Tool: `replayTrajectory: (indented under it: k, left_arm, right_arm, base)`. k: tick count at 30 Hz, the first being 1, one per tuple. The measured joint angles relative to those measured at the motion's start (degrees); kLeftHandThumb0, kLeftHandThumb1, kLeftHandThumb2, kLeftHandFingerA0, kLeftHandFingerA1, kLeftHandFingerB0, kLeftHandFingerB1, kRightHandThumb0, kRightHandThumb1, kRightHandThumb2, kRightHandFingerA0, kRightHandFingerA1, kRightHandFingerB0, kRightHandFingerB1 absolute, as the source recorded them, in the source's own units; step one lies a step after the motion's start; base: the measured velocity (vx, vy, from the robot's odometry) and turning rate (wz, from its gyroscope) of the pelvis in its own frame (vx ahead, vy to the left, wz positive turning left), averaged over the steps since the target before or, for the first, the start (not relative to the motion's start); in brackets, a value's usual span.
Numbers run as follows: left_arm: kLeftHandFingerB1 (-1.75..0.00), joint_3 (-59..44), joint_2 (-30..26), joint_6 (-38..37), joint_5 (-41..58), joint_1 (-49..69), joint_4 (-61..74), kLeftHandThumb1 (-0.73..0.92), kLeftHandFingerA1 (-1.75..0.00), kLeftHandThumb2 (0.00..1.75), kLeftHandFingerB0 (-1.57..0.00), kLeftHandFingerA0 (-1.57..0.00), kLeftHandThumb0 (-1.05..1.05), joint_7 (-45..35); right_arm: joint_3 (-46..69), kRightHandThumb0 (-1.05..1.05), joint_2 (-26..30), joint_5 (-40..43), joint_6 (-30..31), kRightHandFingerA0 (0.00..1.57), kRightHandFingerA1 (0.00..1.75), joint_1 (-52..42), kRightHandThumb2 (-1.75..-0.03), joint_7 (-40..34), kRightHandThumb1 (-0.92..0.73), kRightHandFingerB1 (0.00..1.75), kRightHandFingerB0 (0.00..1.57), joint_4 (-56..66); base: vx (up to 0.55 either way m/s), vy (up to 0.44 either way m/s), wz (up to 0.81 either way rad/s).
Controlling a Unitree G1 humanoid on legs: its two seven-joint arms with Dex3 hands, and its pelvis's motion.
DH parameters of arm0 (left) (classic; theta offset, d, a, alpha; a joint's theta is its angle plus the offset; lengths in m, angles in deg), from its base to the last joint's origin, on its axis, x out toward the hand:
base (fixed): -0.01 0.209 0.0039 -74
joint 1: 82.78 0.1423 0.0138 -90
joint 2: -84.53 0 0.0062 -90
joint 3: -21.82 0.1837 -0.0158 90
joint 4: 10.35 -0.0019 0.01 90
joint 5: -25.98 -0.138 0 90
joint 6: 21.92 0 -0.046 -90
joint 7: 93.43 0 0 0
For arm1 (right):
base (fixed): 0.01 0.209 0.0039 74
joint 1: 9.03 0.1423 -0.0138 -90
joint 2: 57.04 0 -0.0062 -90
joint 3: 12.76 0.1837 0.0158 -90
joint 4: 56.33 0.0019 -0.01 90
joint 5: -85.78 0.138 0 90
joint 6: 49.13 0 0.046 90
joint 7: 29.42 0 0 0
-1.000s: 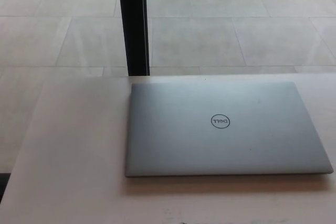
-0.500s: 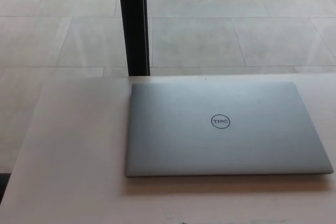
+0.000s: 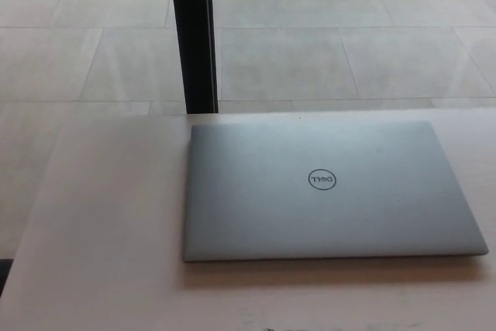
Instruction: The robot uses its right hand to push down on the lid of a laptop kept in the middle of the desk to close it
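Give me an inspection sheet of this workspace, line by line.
Surface: pale, matte desk top, mostly bare.
Job's things: flat silver-grey laptop, lid fully down, round logo facing up, lying flat near the desk's far edge.
Clutter: nothing seen.
Robot hands: neither the left nor the right robot hand is in view.
Cables: nothing seen.
Surroundings: light tiled floor beyond the desk; black upright post behind the laptop's far left corner.

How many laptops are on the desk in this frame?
1. A silver laptop lies shut and flat on the desk, right of its middle, logo facing up. The desk's edges run out of frame, so others could be unseen.
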State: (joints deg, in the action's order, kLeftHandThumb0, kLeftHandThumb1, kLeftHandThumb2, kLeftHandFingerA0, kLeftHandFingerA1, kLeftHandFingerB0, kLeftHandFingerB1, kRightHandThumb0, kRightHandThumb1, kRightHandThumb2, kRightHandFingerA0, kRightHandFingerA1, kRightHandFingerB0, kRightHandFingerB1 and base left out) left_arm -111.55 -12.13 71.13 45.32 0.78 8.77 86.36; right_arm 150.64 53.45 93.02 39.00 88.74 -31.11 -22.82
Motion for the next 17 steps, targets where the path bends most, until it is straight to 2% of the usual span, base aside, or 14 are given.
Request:
replayTrajectory:
  k: [1,3,4,5,6,7,8,9,10,11,13,15,16,17]
  left_arm:
    - [-0.45,0.0,0.0,0.0,0.0,0.0,0.0,0.92,-0.62,0.77,-0.36,-0.43,-0.82,0.0]
    - [-0.45,0.0,0.0,0.0,0.0,0.1,0.0,0.92,-0.62,0.77,-0.36,-0.43,-0.82,0.0]
    - [-0.45,0.0,0.0,0.0,0.0,0.1,0.0,0.92,-0.61,0.79,-0.36,-0.43,-0.84,0.0]
    - [-0.45,0.0,0.0,0.0,0.0,0.1,0.0,0.92,-0.59,0.78,-0.36,-0.42,-0.83,0.0]
    - [-0.44,0.0,0.0,0.0,0.0,0.1,0.0,0.92,-0.58,0.78,-0.34,-0.41,-0.83,0.0]
    - [-0.55,-0.1,0.0,0.0,0.0,0.1,0.0,0.77,-0.64,1.15,-0.32,-0.41,-0.78,0.0]
    - [-0.55,-0.1,0.0,0.0,0.0,0.1,0.0,0.77,-0.64,1.15,-0.32,-0.41,-0.78,0.0]
    - [-0.45,-0.1,0.0,0.0,0.0,0.1,0.0,0.92,-0.59,0.78,-0.35,-0.41,-0.84,0.0]
    - [-0.45,-0.1,0.0,0.0,0.0,0.1,0.0,0.92,-0.61,0.80,-0.36,-0.47,-0.85,0.0]
    - [-0.45,-0.1,0.0,0.0,0.1,0.1,0.0,0.92,-0.59,0.79,-0.36,-0.43,-0.84,0.0]
    - [-0.45,-0.1,0.0,-0.1,0.1,-0.1,0.0,0.92,-0.61,0.78,-0.34,-0.40,-0.82,0.0]
    - [-0.47,-0.1,0.0,-0.2,0.1,-0.1,0.0,0.92,-0.62,0.76,-0.36,-0.40,-0.82,0.0]
    - [-0.47,-0.1,0.0,-0.2,0.1,-0.1,0.0,0.92,-0.63,0.77,-0.35,-0.39,-0.82,0.0]
    - [-0.47,-0.2,0.0,-0.3,0.1,-0.2,0.0,0.92,-0.63,0.77,-0.35,-0.39,-0.82,0.0]
  right_arm:
    - [1.3,-0.49,0.0,0.7,0.2,0.41,1.75,0.1,-0.91,-0.6,-0.64,1.60,0.52,-1.1]
    - [3.3,-0.49,0.0,2.0,0.5,0.41,1.75,0.5,-0.91,-1.7,-0.64,1.60,0.52,-2.7]
    - [4.7,-0.51,0.0,2.9,0.6,0.16,1.35,0.9,-0.82,-2.4,-0.74,1.50,0.45,-3.8]
    - [5.7,-0.52,0.0,3.6,0.8,0.00,1.32,1.2,-0.87,-2.9,-0.73,1.45,0.24,-4.5]
    - [6.6,-0.50,0.0,4.3,0.9,0.00,1.18,1.5,-0.92,-3.3,-0.64,1.43,0.22,-5.0]
    - [7.7,-0.49,0.0,5.2,1.0,0.00,1.15,1.9,-0.93,-3.9,-0.61,1.44,0.27,-5.7]
    - [8.3,-0.49,0.0,5.8,1.1,0.00,1.15,2.2,-0.93,-4.2,-0.61,1.44,0.27,-6.0]
    - [9.3,-0.47,0.0,6.7,1.2,0.39,1.64,2.6,-0.81,-4.7,-0.56,1.50,0.46,-6.4]
    - [10.1,-0.50,0.0,7.5,1.3,0.70,1.73,3.1,-0.94,-5.2,-0.51,1.43,0.54,-6.7]
    - [10.6,-0.49,0.0,8.1,1.4,0.77,1.60,3.4,-0.94,-5.6,-0.50,1.31,0.62,-7.0]
    - [11.7,-0.51,0.0,9.6,1.5,0.85,1.61,4.1,-0.93,-6.5,-0.51,1.43,0.55,-7.8]
    - [12.6,-0.59,0.0,11.2,1.6,0.71,1.47,4.4,-0.97,-7.1,-0.52,1.24,0.62,-8.5]
    - [12.9,-0.55,0.0,12.0,1.7,0.35,1.71,4.5,-0.81,-7.4,-0.59,1.61,0.38,-8.7]
    - [13.0,-0.55,0.0,12.4,1.8,0.35,1.71,4.5,-0.81,-7.4,-0.59,1.61,0.38,-8.9]
  base:
    - [0.00,0.000,0.00]
    - [0.00,0.000,0.00]
    - [0.00,0.000,0.00]
    - [0.00,0.000,0.00]
    - [0.00,0.000,0.00]
    - [0.00,0.000,0.00]
    - [0.00,0.000,0.00]
    - [0.00,0.000,0.00]
    - [0.00,0.000,0.00]
    - [0.00,0.000,0.00]
    - [0.00,0.000,0.00]
    - [0.00,0.000,0.00]
    - [0.00,0.000,0.00]
    - [0.00,0.000,0.00]
